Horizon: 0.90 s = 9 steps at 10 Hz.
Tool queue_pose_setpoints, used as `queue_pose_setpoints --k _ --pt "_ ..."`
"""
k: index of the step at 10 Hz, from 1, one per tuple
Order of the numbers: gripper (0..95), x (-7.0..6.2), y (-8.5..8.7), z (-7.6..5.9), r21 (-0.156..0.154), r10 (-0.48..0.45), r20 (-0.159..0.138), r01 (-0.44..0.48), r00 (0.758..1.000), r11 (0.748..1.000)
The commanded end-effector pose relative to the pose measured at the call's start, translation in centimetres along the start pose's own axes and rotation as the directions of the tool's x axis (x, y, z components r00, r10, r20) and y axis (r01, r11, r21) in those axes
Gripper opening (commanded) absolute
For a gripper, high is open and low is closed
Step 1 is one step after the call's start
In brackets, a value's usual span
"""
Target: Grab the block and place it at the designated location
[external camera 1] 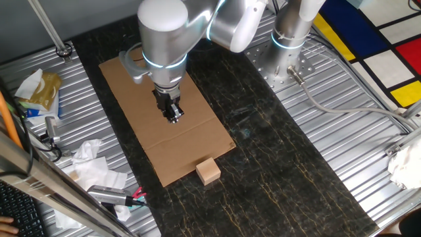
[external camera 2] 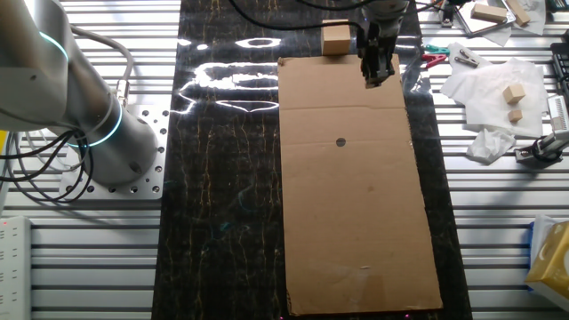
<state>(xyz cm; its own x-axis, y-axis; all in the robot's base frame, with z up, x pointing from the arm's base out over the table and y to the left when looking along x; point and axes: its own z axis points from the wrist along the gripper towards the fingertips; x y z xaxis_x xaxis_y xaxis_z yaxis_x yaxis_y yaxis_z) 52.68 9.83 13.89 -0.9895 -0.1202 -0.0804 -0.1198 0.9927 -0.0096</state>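
Observation:
The block (external camera 1: 208, 171) (external camera 2: 335, 39) is a pale wooden cube resting on the dark marbled top, right against one short edge of the brown cardboard sheet (external camera 1: 148, 99) (external camera 2: 356, 204). The designated location (external camera 2: 340, 141), a small black dot, shows on the sheet in the other fixed view; my arm hides it in one fixed view. My gripper (external camera 1: 173, 118) (external camera 2: 377, 76) points down over the sheet, near the end where the block sits and a little to one side of it. Its fingers look pressed together with nothing between them.
Crumpled white paper (external camera 1: 92, 164) (external camera 2: 487, 93) lies on the ribbed metal beside the sheet, with spare small wooden cubes (external camera 2: 511, 93) on it. Red-handled pliers (external camera 2: 434, 59) and tools lie near that end. The arm's base (external camera 1: 289, 39) (external camera 2: 98, 133) stands on the opposite side.

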Motion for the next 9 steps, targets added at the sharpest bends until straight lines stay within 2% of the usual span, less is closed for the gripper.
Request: queue_pose_setpoints --k 1,3,4,6,9 --pt "57.0 0.1 0.1 -0.7 -0.003 -0.009 -0.005 0.009 1.0 1.0" --pt "57.0 0.2 0.1 -0.9 -0.008 -0.018 -0.006 0.018 1.0 1.0" --pt "76.0 0.2 0.1 -0.9 -0.03 -0.021 0.002 0.021 1.0 0.999" --pt "76.0 0.2 0.2 -1.1 -0.04 -0.027 0.002 0.027 1.0 0.999" --pt "76.0 0.4 1.3 -1.0 -0.039 -0.023 -0.002 0.023 1.0 0.999"
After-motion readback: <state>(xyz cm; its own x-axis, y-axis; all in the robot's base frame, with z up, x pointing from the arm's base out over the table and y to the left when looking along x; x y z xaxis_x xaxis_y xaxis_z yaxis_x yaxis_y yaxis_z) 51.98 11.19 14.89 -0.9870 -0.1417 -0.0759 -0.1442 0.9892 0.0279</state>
